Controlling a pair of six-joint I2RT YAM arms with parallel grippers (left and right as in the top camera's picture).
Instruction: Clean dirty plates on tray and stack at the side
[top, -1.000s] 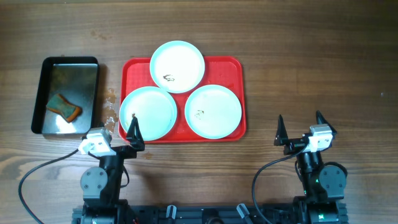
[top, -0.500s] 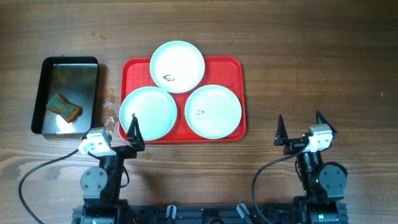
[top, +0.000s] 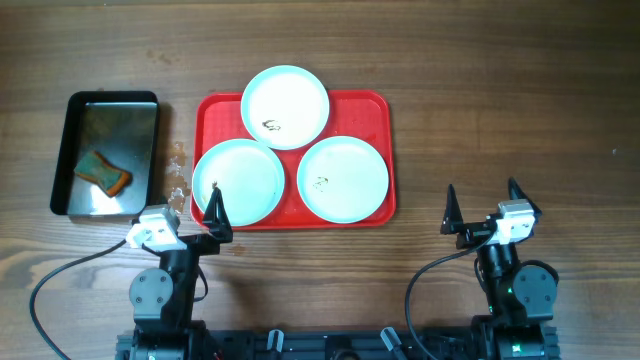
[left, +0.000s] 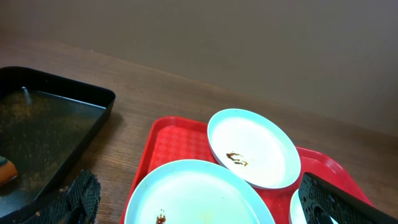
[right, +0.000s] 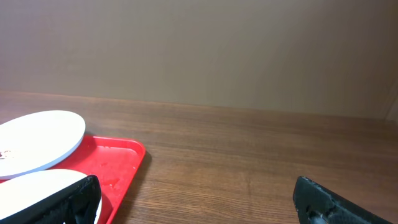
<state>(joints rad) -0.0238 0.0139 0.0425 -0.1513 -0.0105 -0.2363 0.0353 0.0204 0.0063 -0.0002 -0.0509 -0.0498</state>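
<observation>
The red tray (top: 372, 112) lies mid-table with three pale plates on it. The back plate (top: 285, 107) has a dark smudge. The front-left plate (top: 238, 181) has a small dark spot near its left edge. The front-right plate (top: 343, 179) has a faint mark. My left gripper (top: 185, 215) is open and empty, just in front of the tray's front-left corner. In the left wrist view its jaws (left: 208, 205) frame the front-left plate (left: 199, 186), with the back plate (left: 254, 148) beyond. My right gripper (top: 483, 205) is open and empty, to the right of the tray (right: 115, 162).
A black metal pan (top: 70, 110) stands left of the tray and holds an orange and green sponge (top: 103, 172) and some water. Small wet spots (top: 178, 175) lie between the pan and the tray. Bare wooden table (top: 500, 100) lies right of the tray.
</observation>
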